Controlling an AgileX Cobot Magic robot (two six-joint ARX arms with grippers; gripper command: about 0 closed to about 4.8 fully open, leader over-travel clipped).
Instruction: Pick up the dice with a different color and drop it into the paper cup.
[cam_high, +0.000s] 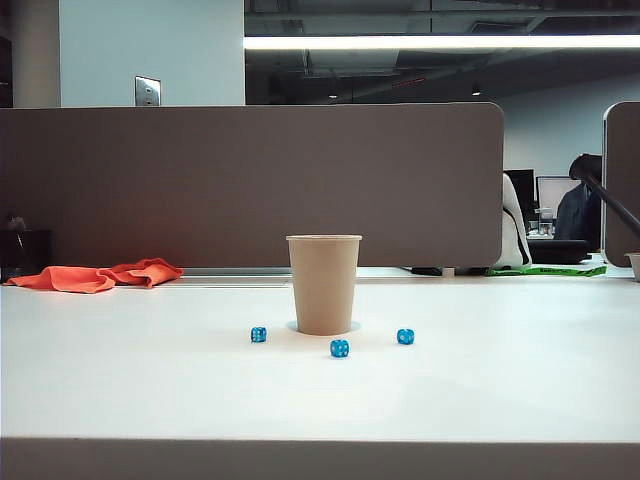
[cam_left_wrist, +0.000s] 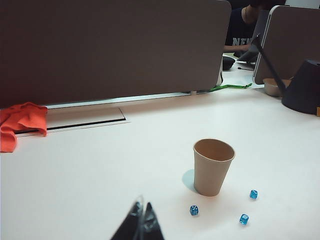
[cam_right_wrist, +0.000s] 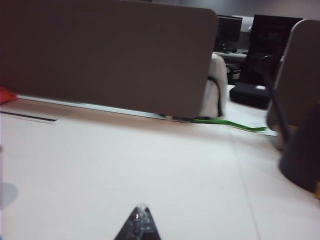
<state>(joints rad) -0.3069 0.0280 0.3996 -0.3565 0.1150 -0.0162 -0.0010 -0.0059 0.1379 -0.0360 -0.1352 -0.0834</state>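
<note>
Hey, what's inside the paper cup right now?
The left wrist view shows only the paper cup's bare tan upper wall; its bottom is hidden. No orange die shows anywhere; three blue dice lie outside.

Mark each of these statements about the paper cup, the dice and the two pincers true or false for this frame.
1. The tan paper cup stands upright on the white table. True.
2. Four blue dice lie around the cup. False: three show, the left blue die, the middle blue die and the right blue die.
3. An orange die lies in plain sight on the table. False: none shows; only a crumpled orange cloth lies far left.
4. The left pincer is shut and holds nothing. True.
5. The right pincer is open. False: it is shut.
</note>
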